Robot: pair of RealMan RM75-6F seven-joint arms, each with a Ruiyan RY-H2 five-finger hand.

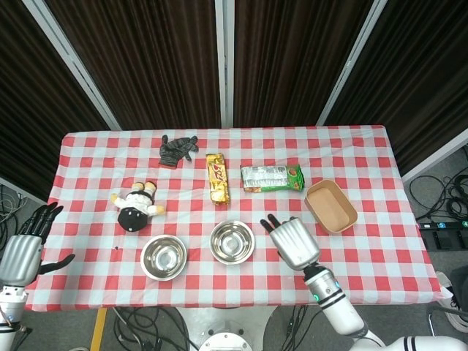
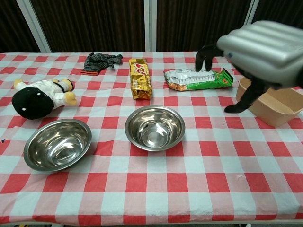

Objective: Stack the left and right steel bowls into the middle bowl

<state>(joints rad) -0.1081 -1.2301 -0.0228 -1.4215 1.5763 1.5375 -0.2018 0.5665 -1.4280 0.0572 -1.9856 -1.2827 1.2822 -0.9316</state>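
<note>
Right hand hovers empty, fingers spread, beside two shiny steel bowls
Left hand waits open off the bench edge; left steel bowl sits unstacked, ready for grasping

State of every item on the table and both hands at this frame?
left bowl: upright, empty
middle bowl: upright, empty, nothing stacked in it
tan tray: upright, empty
plush toy: lying down
glove: crumpled
left hand: open, off table
right hand: open, holding nothing
</note>
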